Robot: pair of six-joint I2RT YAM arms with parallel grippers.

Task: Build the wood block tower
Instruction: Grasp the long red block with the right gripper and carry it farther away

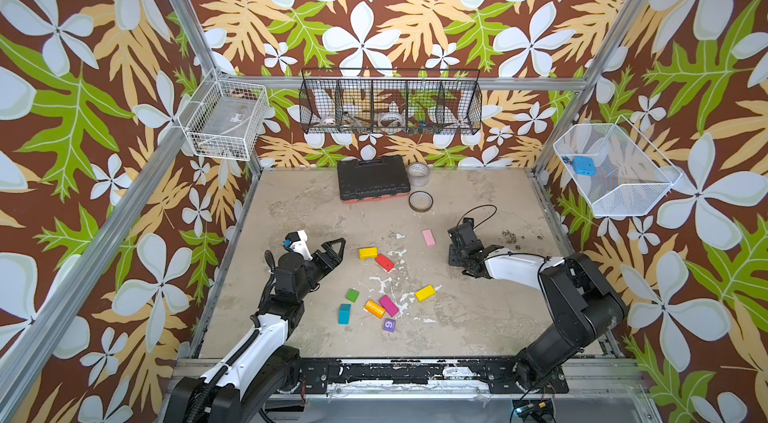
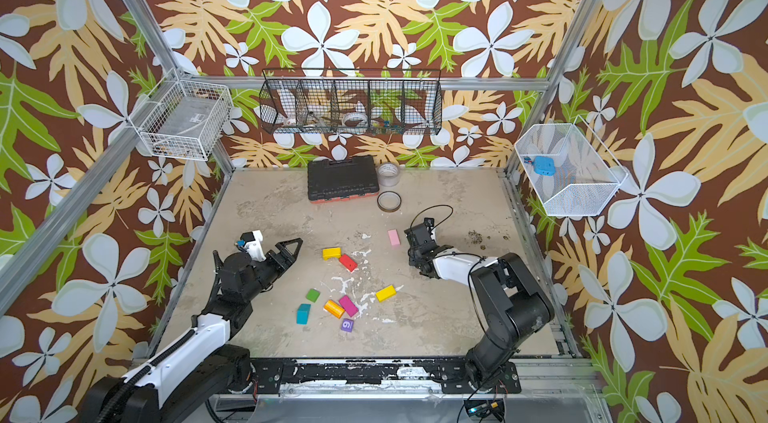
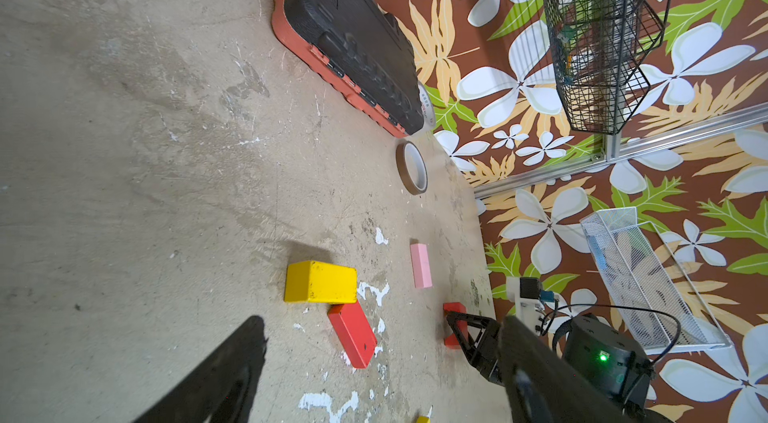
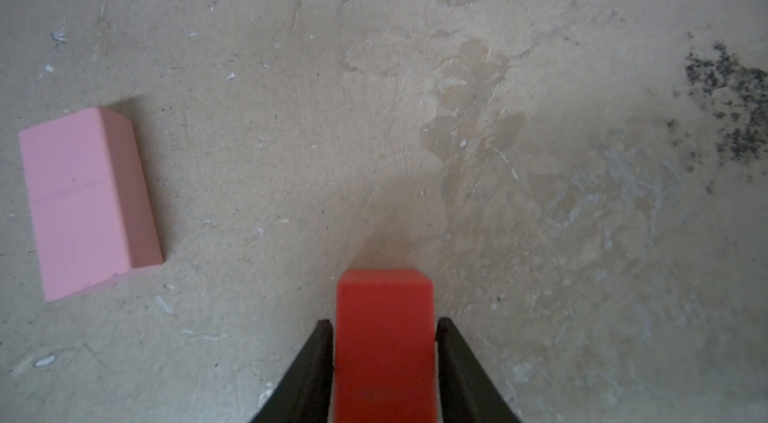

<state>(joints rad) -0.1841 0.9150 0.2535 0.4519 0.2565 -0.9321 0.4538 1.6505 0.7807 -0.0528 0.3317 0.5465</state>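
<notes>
Clerk: Status of the tower?

Inspector: None standing. Every block lies single on the table (image 1: 478,317). Reference mark: the pink block (image 1: 428,237).

Clerk: The right gripper?

Inspector: The right gripper (image 4: 385,320) points down just beside the pink block, on the side away from the yellow block (image 1: 368,253). A red block (image 4: 384,342) sits between its jaws. They flank it closely; whether they pinch it or stand just clear of it, I cannot tell. In the left wrist view it looks laid on its side.

Clerk: And the left?

Inspector: The left gripper (image 1: 337,250) is spread wide and empty, well apart from the pink block, beyond the yellow block and the second red block (image 1: 385,262), which touch at a corner. The green block (image 1: 352,295), teal block (image 1: 344,313), orange block (image 1: 374,308), magenta block (image 1: 389,305), purple cube (image 1: 389,325) and second yellow block (image 1: 425,293) lie farther from the pink block, toward the arm bases.

Clerk: Hazards?

Inspector: Three, in my judgement. A finger dragging on withdrawal would shift the block between the jaws. If it serves as the base, later layers inherit any tilt. And the pink block is near enough that a sideways swing of the wrist would knock it askew.
</notes>
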